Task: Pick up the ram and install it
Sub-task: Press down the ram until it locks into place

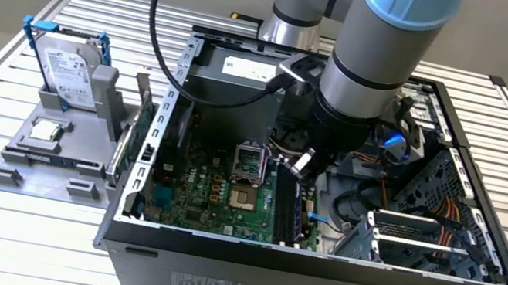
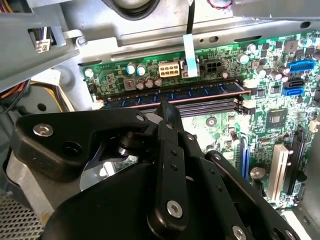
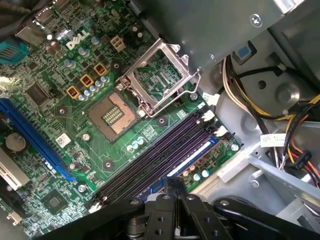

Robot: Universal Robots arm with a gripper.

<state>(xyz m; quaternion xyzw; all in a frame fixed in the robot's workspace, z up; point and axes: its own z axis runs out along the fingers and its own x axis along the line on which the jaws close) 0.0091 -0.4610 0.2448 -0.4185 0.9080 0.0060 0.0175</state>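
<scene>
1. The long, thin, dark-blue ram stick [image 2: 170, 93] stands in the motherboard's outermost black slot [image 3: 165, 160].
2. The black gripper [image 2: 165, 107] hovers just above; fingers pressed together, empty.
3. It looks light, stiff and fragile; the top edge is the place to press.

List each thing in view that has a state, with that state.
ram: seated along a motherboard slot, under the gripper.
gripper: over the ram, fingertips at its edge.
processor socket: empty, retention frame open.
computer case: side open.
hard drive: upright in its holder, outside the case.
</scene>
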